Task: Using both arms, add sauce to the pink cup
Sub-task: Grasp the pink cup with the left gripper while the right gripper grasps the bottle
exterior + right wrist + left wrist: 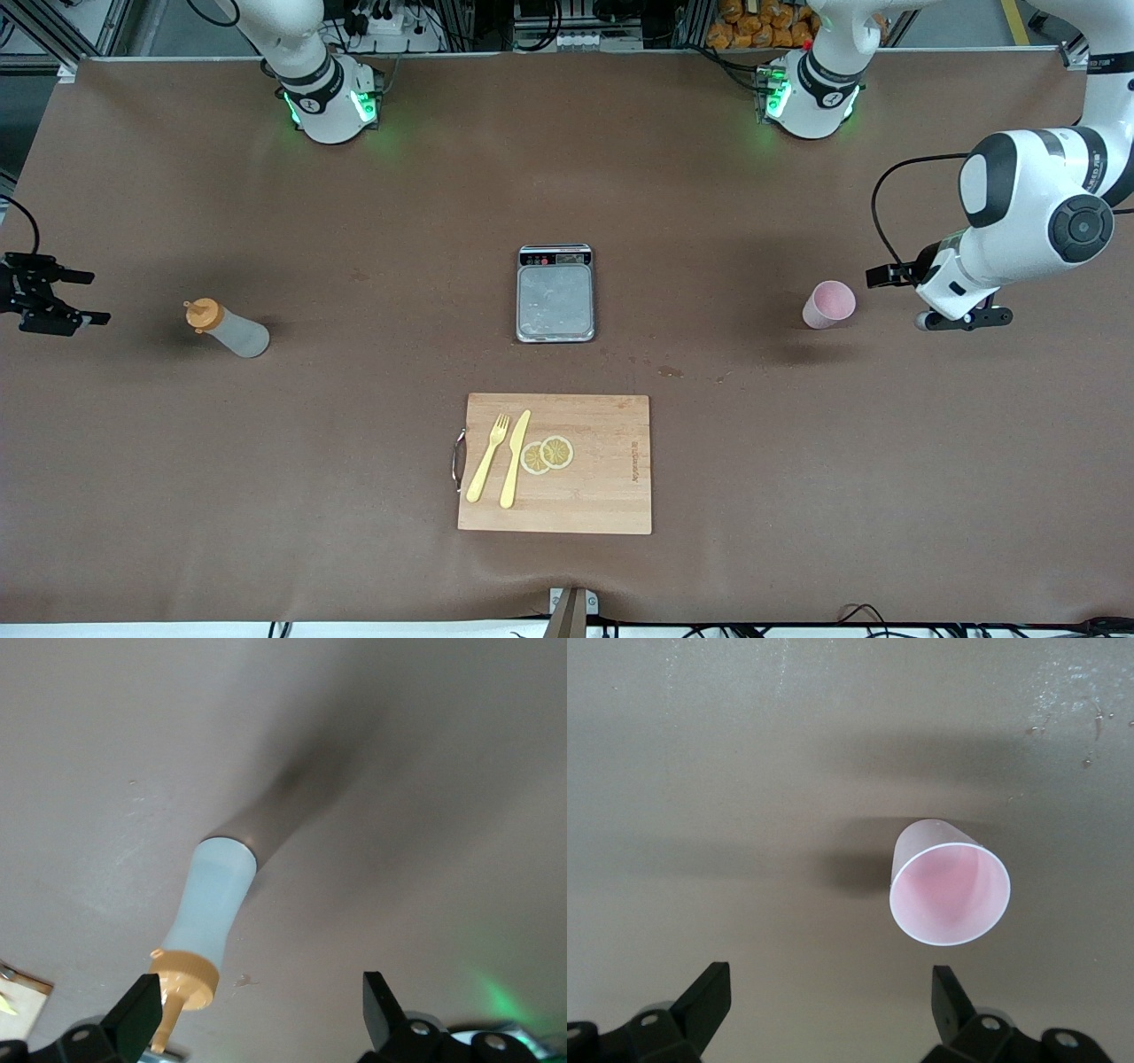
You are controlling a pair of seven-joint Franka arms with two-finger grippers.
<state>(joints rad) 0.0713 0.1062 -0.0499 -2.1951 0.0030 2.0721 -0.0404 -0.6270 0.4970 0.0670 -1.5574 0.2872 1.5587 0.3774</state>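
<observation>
The sauce bottle (226,328), translucent whitish with an orange nozzle cap, stands on the brown table toward the right arm's end. My right gripper (97,297) is open and empty beside it, apart from it, toward the table's end. In the right wrist view the bottle (213,904) is just ahead of the open gripper (261,992), its nozzle close to one finger. The pink cup (829,304) stands upright and empty toward the left arm's end. My left gripper (893,282) is open beside it, apart from it. In the left wrist view the cup (950,895) lies ahead of the open gripper (828,983).
A small kitchen scale (555,297) sits at the table's middle. Nearer the front camera lies a wooden cutting board (611,478) with a yellow fork (488,458), a yellow knife (515,459) and two lemon slices (547,455).
</observation>
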